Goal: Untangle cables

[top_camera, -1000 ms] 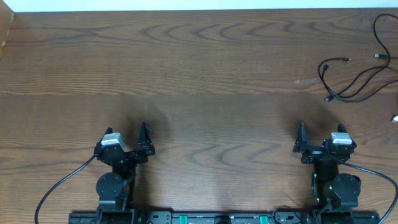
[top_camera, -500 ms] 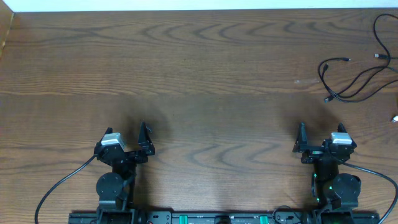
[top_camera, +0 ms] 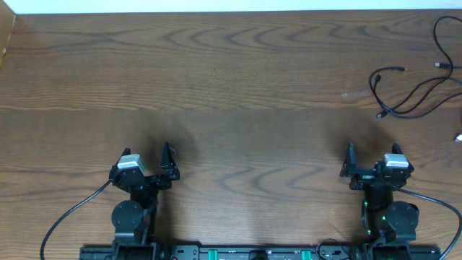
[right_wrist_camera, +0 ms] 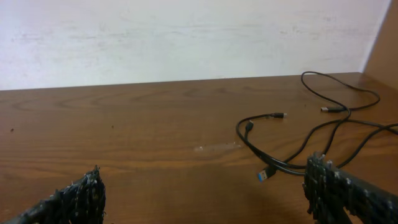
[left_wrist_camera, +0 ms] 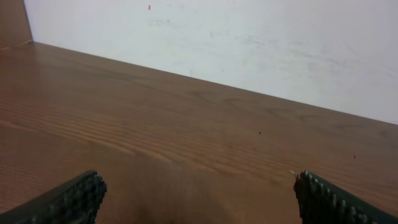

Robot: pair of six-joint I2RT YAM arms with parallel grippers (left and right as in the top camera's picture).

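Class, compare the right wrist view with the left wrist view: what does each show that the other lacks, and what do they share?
Only the right wrist view shows the black cables, lying loosely looped on the right side of the wooden table, one ending in a blue-tipped plug. Only the left wrist view shows a small red mark on the white wall, and it shows no cable at all. Both show the table, the wall and an open pincer holding nothing: the right pincer and the left pincer.
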